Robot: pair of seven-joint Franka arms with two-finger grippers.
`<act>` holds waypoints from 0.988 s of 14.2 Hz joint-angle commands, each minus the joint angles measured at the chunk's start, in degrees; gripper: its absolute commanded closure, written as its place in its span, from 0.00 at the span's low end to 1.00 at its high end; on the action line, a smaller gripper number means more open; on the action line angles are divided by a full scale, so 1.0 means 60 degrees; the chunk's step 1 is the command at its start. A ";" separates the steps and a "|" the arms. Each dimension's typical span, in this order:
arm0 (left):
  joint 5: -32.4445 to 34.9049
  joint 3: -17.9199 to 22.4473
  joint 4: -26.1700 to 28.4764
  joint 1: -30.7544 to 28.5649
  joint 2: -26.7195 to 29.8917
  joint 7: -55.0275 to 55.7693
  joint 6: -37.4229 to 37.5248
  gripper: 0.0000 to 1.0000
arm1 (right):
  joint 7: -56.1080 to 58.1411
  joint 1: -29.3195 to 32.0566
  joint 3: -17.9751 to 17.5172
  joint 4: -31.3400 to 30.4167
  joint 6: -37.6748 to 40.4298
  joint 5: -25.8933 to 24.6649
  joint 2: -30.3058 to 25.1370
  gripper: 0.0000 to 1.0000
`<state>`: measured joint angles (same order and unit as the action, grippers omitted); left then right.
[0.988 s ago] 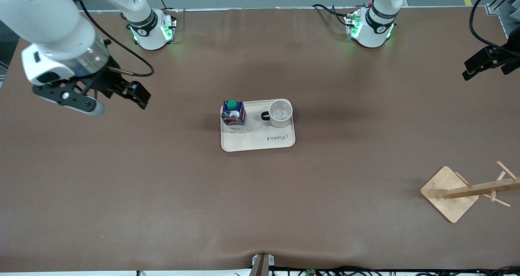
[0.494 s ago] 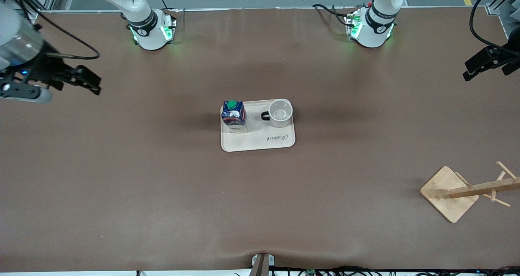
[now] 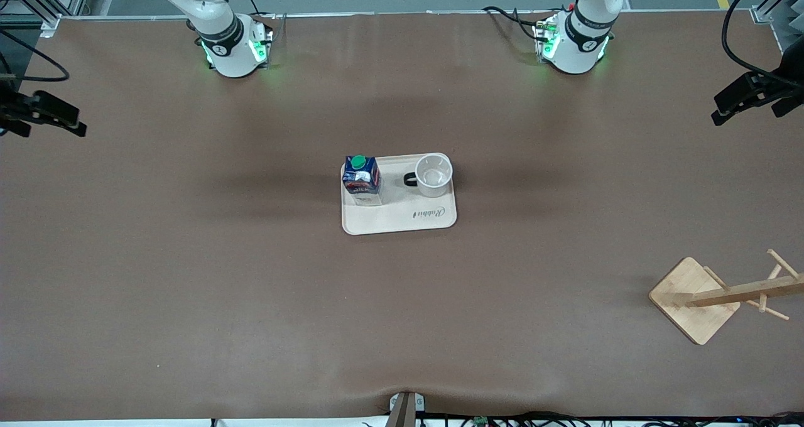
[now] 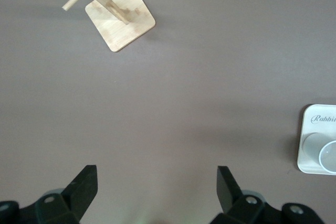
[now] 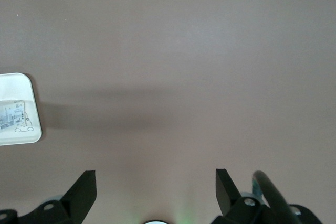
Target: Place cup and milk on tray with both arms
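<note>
Cream plastic marks the tray (image 3: 398, 220), which lies at the middle of the brown desk (image 3: 251, 301) with both of the task's things already on it. The milk (image 3: 361, 179) stands upright in the tray corner toward the right arm's end, and the cup (image 3: 433, 174) sits upright in the corner toward the left arm's end, its black handle turned toward the carton. Each item sits on the side its own arm would reach, which fits a two-arm placement where neither arm has to cross the other. The two are apart, not touching, and the tray's part nearer the front camera is bare.

The left hand (image 3: 747, 97) is over the desk edge at the left arm's end, well apart from the tray; its wrist view shows the fingers (image 4: 84, 187) spread wide with nothing between them. The right hand (image 3: 44, 114) is over the desk edge at the right arm's end, also spread wide and empty in its wrist view. Both being clear of the tray suggests the placing is done.

A wooden rack (image 3: 697, 298) lies near the left arm's end, nearer the front camera than the tray, and plays no part now.
</note>
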<state>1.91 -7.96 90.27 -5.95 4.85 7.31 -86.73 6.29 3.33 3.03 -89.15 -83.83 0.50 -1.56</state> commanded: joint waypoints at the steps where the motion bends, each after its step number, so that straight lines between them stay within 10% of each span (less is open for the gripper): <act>1: -0.0128 -0.0416 0.0159 -0.0049 0.0144 0.0115 -0.0017 0.00 | 0.0314 0.0323 -0.0168 -0.0143 -0.0106 0.0195 -0.0209 0.00; 14: -0.0114 -0.0357 -0.0001 -0.0093 0.0086 0.0393 0.0320 0.00 | 0.0109 0.0030 -0.0226 0.0458 -0.0062 0.0634 -0.0018 0.00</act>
<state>1.91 -10.31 91.09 -6.11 4.85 10.06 -85.30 7.30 3.30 1.43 -86.92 -84.51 2.62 -1.68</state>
